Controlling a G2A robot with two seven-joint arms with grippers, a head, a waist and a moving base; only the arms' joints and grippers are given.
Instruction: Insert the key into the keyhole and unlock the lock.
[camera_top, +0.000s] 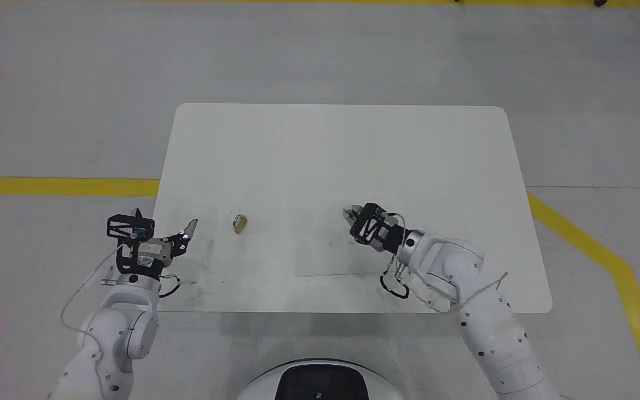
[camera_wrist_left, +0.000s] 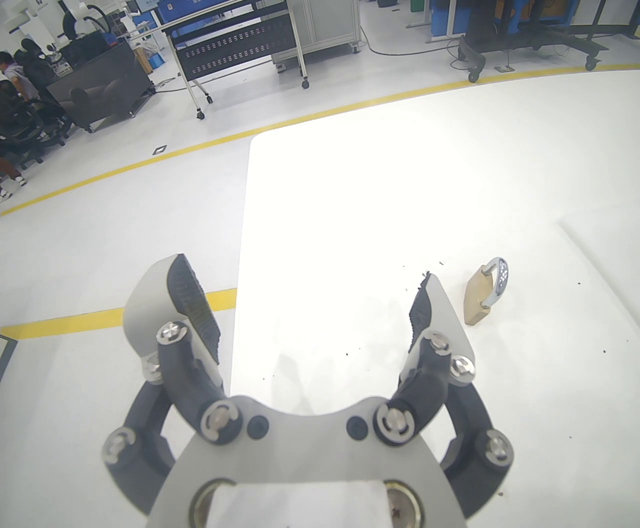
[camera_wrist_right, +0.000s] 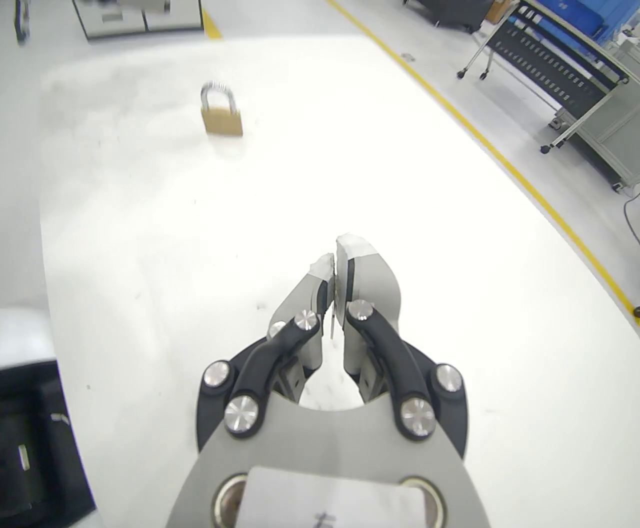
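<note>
Left pincer (camera_wrist_left: 302, 270) gapes wide just beside the one brass padlock (camera_wrist_left: 479, 300), with nothing between them. Right pincer (camera_wrist_right: 334, 252), well apart on the padlock's other side, pinches one thin key (camera_wrist_right: 331, 320). The padlock sits on the white worktop (camera_top: 400, 160).

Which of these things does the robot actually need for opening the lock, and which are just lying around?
For the job: brass padlock, lying on the white table; left end effector, open, near it; right end effector, shut on a thin metal strip, probably the key.

Just lying about: dark specks on the table; wheeled racks in the room behind.
</note>
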